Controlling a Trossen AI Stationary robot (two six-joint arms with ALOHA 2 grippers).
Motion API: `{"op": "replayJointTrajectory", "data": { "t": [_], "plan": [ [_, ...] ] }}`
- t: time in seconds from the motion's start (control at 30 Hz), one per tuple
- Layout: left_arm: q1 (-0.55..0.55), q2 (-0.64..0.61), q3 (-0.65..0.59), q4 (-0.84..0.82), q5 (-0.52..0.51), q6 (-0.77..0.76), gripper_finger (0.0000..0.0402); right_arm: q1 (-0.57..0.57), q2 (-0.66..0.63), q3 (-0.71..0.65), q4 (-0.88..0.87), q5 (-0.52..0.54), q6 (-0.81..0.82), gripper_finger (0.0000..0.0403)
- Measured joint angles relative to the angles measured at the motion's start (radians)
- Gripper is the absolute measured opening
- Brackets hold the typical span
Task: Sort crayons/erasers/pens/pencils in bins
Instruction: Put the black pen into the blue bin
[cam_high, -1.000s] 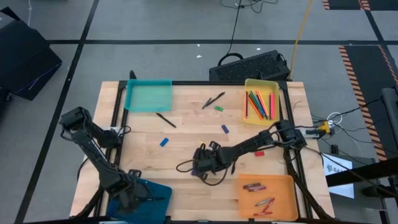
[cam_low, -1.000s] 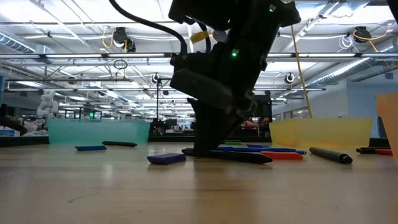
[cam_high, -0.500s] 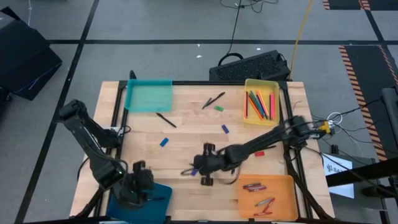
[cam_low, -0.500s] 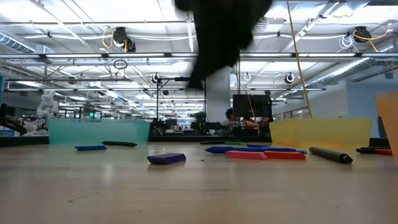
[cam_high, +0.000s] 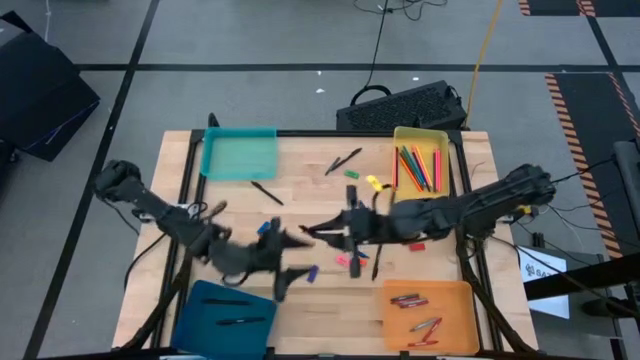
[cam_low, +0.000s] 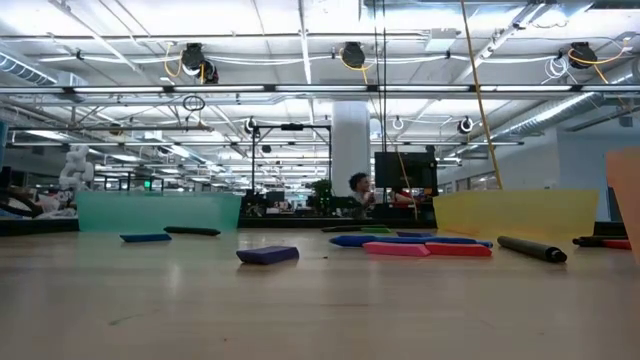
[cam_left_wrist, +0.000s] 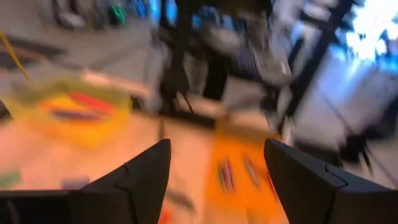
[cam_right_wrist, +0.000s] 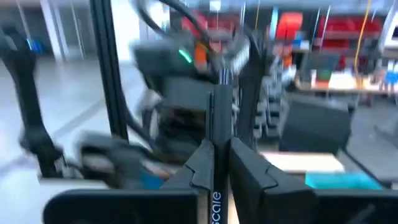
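Reading the high view as a clock face, the left gripper (cam_high: 288, 264) hangs over the wooden table (cam_high: 300, 205) near the centre, up and to the right of the dark blue plastic bin (cam_high: 200, 305). In its wrist view the fingers (cam_left_wrist: 146, 177) are spread wide with nothing between them. A slim black pen (cam_high: 240, 321) lies in that bin. The shallow teal bin (cam_high: 238, 155) sits at 11 o'clock.

At centre, the right gripper (cam_high: 310, 233) is pinching a thin dark pen (cam_right_wrist: 215, 134), its fingers pressed tight on it. From above, that pen is hard to make out.

A small purple-blue eraser (cam_high: 312, 272) lies beside the left gripper. The yellow bin (cam_high: 405, 135) at 1 o'clock holds bright pencils (cam_high: 418, 167). The orange bin (cam_high: 450, 300) at 5 o'clock holds stubby red crayons (cam_high: 410, 299).

The low view shows neither arm.
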Motion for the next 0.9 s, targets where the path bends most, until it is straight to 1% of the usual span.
{"op": "replayJointTrajectory", "data": {
  "t": [0.13,0.2,0.27,0.4,0.47,0.53,0.63,0.7,0.77,0.9],
  "plan": [
    [0.078,0.000,0.000,0.180,-0.002,0.125,0.0253,0.000,-0.065,-0.058,0.188,-0.003,0.000,0.0023],
    [0.106,0.000,0.000,0.217,0.012,0.161,0.0245,-0.002,-0.078,-0.087,0.283,-0.031,0.002,0.0023],
    [0.134,0.001,0.000,0.232,0.048,0.170,0.0238,-0.007,-0.076,-0.107,0.343,-0.047,0.009,0.0024],
    [0.169,0.001,-0.001,0.292,0.155,0.181,0.0235,-0.015,-0.068,-0.116,0.368,-0.041,0.013,0.0024],
    [0.170,0.001,-0.002,0.310,0.181,0.212,0.0234,-0.021,-0.064,-0.120,0.374,-0.041,0.028,0.0024],
    [0.170,0.001,-0.002,0.325,0.205,0.222,0.0234,-0.028,-0.064,-0.133,0.365,-0.018,0.030,0.0024],
    [0.170,0.000,-0.002,0.341,0.277,0.218,0.0234,-0.041,-0.062,-0.161,0.380,0.018,0.027,0.0024],
    [0.175,0.001,-0.002,0.350,0.354,0.209,0.0230,-0.046,-0.063,-0.180,0.409,0.034,0.024,0.0024],
    [0.175,0.000,-0.002,0.348,0.345,0.182,0.0224,-0.050,-0.064,-0.192,0.449,0.014,0.043,0.0024],
    [0.201,0.002,-0.002,0.341,0.307,0.143,0.0202,-0.055,-0.065,-0.224,0.477,0.039,0.050,0.0024]
  ]
}}
